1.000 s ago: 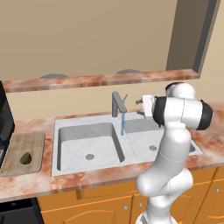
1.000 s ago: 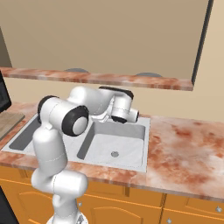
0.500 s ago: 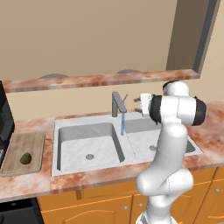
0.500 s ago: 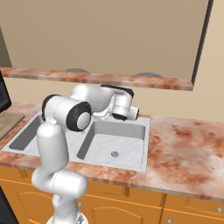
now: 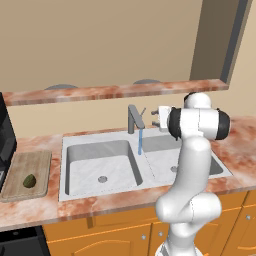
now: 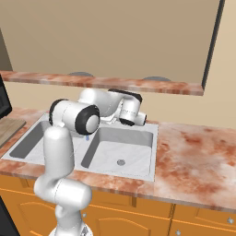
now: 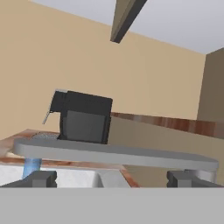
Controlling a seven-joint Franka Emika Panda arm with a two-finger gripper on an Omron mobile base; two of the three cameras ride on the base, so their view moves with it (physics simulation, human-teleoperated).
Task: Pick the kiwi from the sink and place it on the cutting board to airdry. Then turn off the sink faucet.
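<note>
Small dark olive-brown kiwi (image 5: 29, 180) lies on the light-brown wooden cutting board (image 5: 37, 162), left of the light-grey double-basin sink (image 5: 95, 144); both basins hold no fruit. Water runs from the grey metal faucet (image 5: 133, 119). Two-finger gripper (image 5: 154, 116), jaws spread, sits just right of the thin lever, which slants up clear of its fingertips.

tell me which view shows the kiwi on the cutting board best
The left base view: the kiwi lies in plain sight on the cutting board, left of the sink. The right base view catches just a corner of the board at its left edge. The hand view looks toward the wall.
</note>
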